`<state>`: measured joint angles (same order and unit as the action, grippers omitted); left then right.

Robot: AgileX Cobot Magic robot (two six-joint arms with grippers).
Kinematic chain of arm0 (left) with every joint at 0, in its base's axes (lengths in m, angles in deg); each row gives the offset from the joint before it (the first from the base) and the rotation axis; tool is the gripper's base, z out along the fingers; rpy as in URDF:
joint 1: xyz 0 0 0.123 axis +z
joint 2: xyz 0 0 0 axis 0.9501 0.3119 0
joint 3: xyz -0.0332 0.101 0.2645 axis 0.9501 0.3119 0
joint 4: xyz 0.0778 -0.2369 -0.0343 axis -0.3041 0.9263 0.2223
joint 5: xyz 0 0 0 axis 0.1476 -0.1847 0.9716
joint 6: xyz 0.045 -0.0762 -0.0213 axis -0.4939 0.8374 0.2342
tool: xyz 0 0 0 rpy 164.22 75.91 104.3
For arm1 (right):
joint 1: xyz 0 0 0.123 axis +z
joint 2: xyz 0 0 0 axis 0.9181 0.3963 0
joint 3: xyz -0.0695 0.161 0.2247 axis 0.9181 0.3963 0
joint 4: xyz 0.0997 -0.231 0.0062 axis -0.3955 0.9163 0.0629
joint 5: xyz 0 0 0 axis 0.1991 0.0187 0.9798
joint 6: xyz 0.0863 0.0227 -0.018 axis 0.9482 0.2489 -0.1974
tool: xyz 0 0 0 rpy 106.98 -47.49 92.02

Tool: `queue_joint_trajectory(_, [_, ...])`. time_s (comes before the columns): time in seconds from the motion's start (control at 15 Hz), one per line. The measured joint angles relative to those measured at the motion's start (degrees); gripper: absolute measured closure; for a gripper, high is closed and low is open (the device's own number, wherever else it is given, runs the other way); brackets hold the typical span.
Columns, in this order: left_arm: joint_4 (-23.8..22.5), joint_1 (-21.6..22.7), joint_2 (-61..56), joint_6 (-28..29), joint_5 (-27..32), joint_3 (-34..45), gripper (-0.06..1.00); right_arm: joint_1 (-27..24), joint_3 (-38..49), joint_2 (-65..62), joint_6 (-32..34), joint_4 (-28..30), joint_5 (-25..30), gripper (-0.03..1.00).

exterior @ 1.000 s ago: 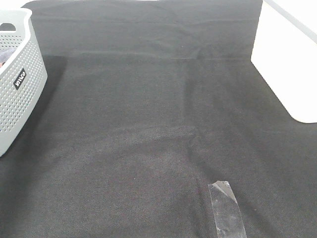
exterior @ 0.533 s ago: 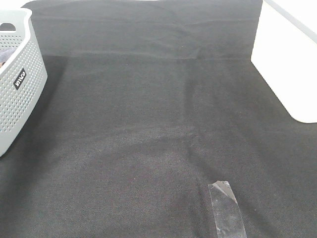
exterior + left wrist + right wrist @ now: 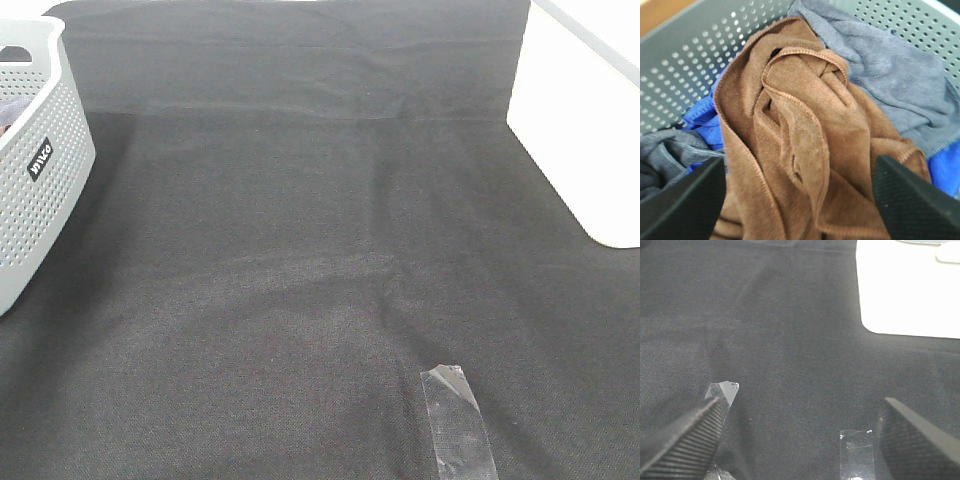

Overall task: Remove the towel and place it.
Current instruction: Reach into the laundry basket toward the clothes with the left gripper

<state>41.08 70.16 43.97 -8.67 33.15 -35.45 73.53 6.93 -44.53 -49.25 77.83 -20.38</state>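
Reddish-brown towel (image 3: pixel 805 140) with matching hems; beside it a grey cloth (image 3: pixel 890 65) and a bright blue cloth (image 3: pixel 700 117). Pale grey basket (image 3: pixel 45 190) at ten o'clock in the high view, dotted with holes, its black label (image 3: pixel 39 158) lettered white. Plain black table cloth (image 3: pixel 300 250); clear tape (image 3: pixel 458 420) at five o'clock.

The high camera looks steeply down on the black cloth (image 3: pixel 300 250). The left wrist camera peers closely into the basket (image 3: pixel 40 200) at the cloth's edge. The right one, low over the cloth, shares the cloth and the white surface (image 3: pixel 585 140) beside it with the high view.
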Motion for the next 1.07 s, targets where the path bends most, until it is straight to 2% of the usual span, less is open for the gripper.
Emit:
queue_joint_trajectory(0.2, [-3.3,0.0,3.4,5.5,0.1,-0.2,0.21,0.0,0.0,0.0,0.0,0.0,0.0,0.19])
queue_joint_trajectory(0.47, [-8.4,0.0,5.8,12.8,1.0,-0.3,0.31,0.0,0.0,0.0,0.0,0.0,0.0,0.19])
queue_joint_trajectory(0.6, [-9.0,0.0,7.2,13.7,1.1,-0.4,0.38,0.0,0.0,0.0,0.0,0.0,0.0,0.19])
queue_joint_trajectory(1.07, [-9.1,0.0,8.1,13.8,2.6,-3.4,0.44,0.0,0.0,0.0,0.0,0.0,0.0,0.19])
